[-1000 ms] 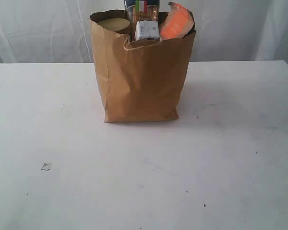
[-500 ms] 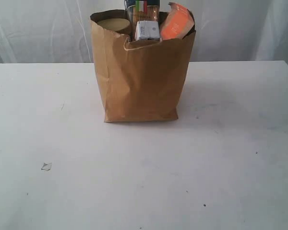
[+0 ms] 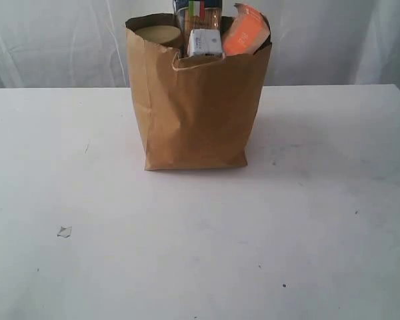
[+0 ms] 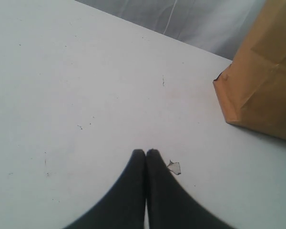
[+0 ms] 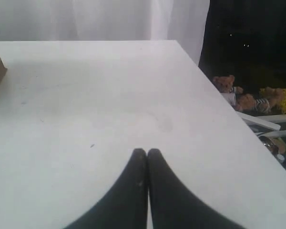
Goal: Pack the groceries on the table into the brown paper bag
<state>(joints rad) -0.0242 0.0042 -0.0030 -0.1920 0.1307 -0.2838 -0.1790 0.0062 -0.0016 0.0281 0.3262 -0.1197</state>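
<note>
The brown paper bag stands upright at the back middle of the white table. Out of its top poke a gold jar lid, the dark spaghetti packet, the small white-blue carton and the brown pouch with orange label. The other jars are hidden. Neither gripper shows in the exterior view. My left gripper is shut and empty above the tabletop, the bag's lower corner well off to one side. My right gripper is shut and empty over bare table.
A small white crumb lies on the table front left, and shows right beside the left fingertips as a crumb. The table's right edge drops off to a dark area with teddy bears. A white curtain hangs behind.
</note>
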